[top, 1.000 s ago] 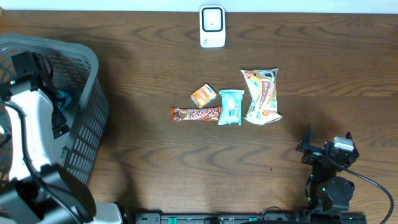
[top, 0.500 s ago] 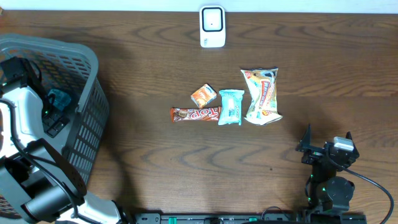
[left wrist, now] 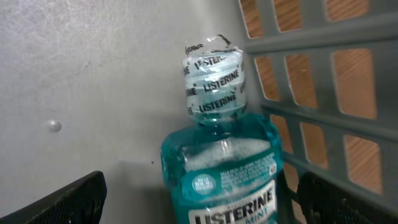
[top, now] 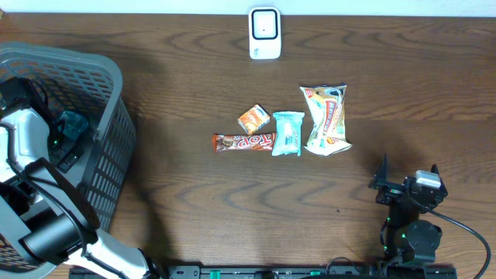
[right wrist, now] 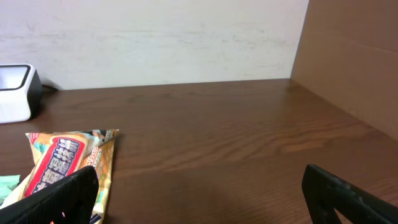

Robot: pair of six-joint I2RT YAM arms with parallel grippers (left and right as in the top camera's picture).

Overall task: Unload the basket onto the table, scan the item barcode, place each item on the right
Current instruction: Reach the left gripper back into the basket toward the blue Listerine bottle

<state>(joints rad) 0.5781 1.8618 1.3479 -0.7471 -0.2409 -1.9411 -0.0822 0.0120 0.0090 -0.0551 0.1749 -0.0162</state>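
Note:
A teal Listerine mouthwash bottle (left wrist: 221,171) with a sealed cap (left wrist: 213,78) lies on the floor of the grey basket (top: 101,93), against its slatted wall. My left gripper (left wrist: 202,208) hangs open over it, one finger on each side of the bottle's body and neither touching it. From overhead the bottle (top: 74,124) shows beside my left arm (top: 23,136). No barcode shows on it. The white scanner (top: 264,33) stands at the table's far edge. My right gripper (top: 407,184) rests open near the front right, holding nothing.
Four snacks lie mid-table: a brown chocolate bar (top: 243,142), a small orange packet (top: 253,118), a pale blue packet (top: 288,132) and a chip bag (top: 327,118). In the right wrist view the chip bag (right wrist: 68,158) is low on the left. A cardboard wall (right wrist: 354,56) stands to the right.
My left arm has shifted inside the basket, toward the left in the overhead view, uncovering more of the teal bottle. The right arm and the snacks have not moved.

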